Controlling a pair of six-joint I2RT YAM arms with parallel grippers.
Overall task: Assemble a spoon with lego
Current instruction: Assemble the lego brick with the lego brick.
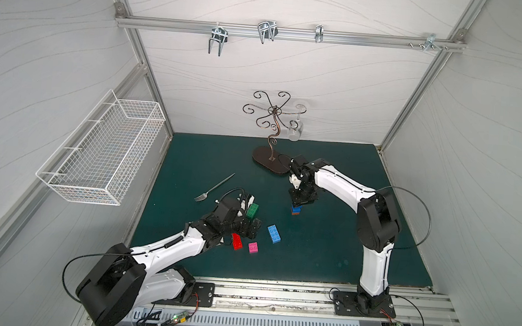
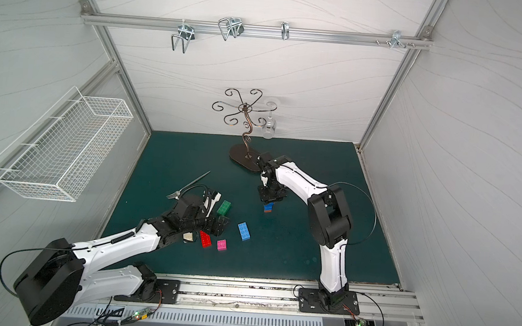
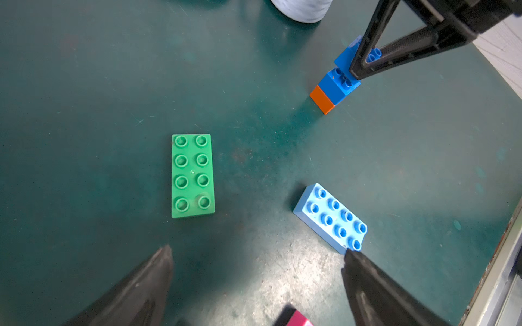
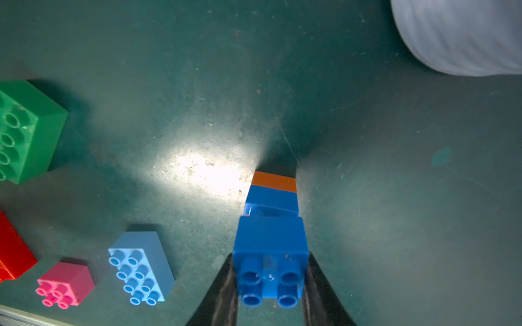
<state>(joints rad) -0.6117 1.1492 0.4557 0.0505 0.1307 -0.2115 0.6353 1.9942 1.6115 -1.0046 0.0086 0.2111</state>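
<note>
Nearest, on the dark green table mat [image 1: 325, 255]: a short square pink plastic brick [image 1: 253, 247] and a long red plastic brick [image 1: 237, 241], side by side, studs up, loose. Just beyond, to the right: a long light blue plastic brick [image 1: 274, 234], flat, its long axis running roughly near to far. Left gripper [image 3: 257, 251]: jaws wide apart, nothing held, hovering over the mat left of the light blue brick. Just beyond it: a long green plastic brick [image 3: 193, 175], flat, studs up, its long axis pointing away from that gripper. Farther right, well apart from the loose bricks: the spoon, so far only an upright stem, a short square orange plastic brick [image 4: 274, 182] on the mat with a short square blue plastic brick [image 4: 271, 197] on top. Right gripper [image 4: 269, 262]: pointing down, clamped on the sides of a second square blue brick [image 4: 269, 240], studs up, directly over the stem. A narrow gap shows below it, so it appears not fully seated. Judged next: a straight press down the stem's vertical axis, with the right arm alone in reach. Left, at similar depth: a thin silver metal fork [image 1: 214, 187]. Farthest: a dark scrolled wire stand [image 1: 269, 158].
</note>
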